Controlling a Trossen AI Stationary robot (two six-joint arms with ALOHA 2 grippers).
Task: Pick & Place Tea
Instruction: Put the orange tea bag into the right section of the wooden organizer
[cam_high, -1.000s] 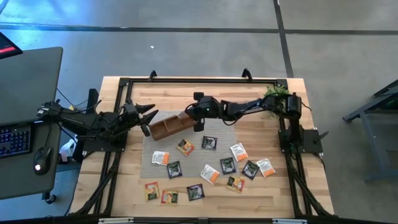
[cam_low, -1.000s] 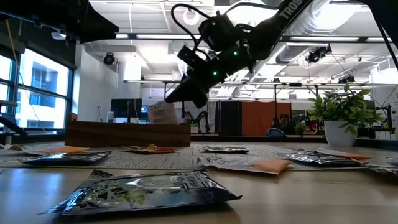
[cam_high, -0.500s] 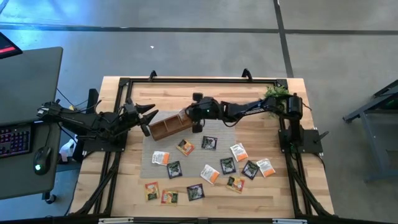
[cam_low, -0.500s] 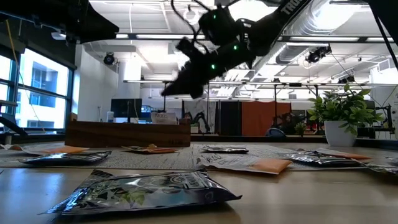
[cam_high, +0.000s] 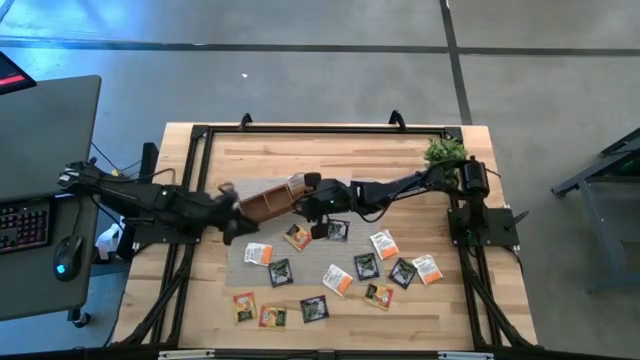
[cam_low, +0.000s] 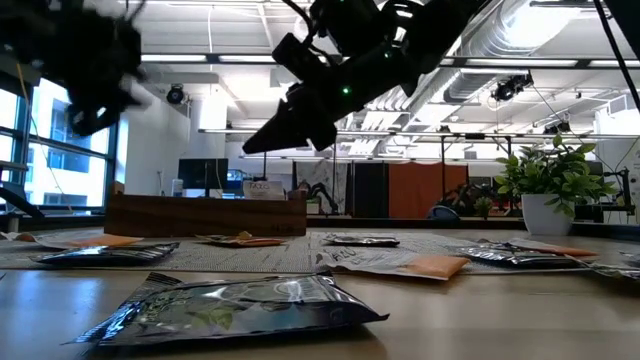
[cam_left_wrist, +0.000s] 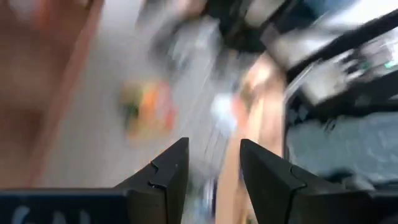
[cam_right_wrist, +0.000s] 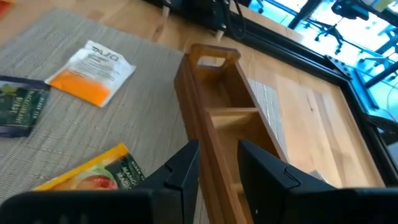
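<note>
Wooden tray (cam_high: 268, 200) and both arms crowd the same patch of table (cam_high: 330, 150), and that closeness is the main hazard: the left pincer (cam_high: 231, 203) hangs at the tray's left end while the right pincer (cam_high: 304, 197) hangs over its right end, so a careless sweep by either, in my judgement, could clip the tray, skew it, or bring the arms together. A sachet released off-centre could also land on a divider or on the mat (cam_high: 330, 240) rather than in a compartment.

Right arm reaches in from the plant (cam_high: 444, 151) corner, stretched long and low; the right wrist view shows its fingers (cam_right_wrist: 180, 174) parted with nothing between them, the tray's compartments directly below. Left arm extends from the table's left edge; its fingers (cam_left_wrist: 168, 174) stand apart and empty, the scene past them too blurred to read.

Tea (cam_high: 340, 262) lies scattered flat on mat and table, below the tray in the high view, the nearest sachets close to the right pincer.
</note>
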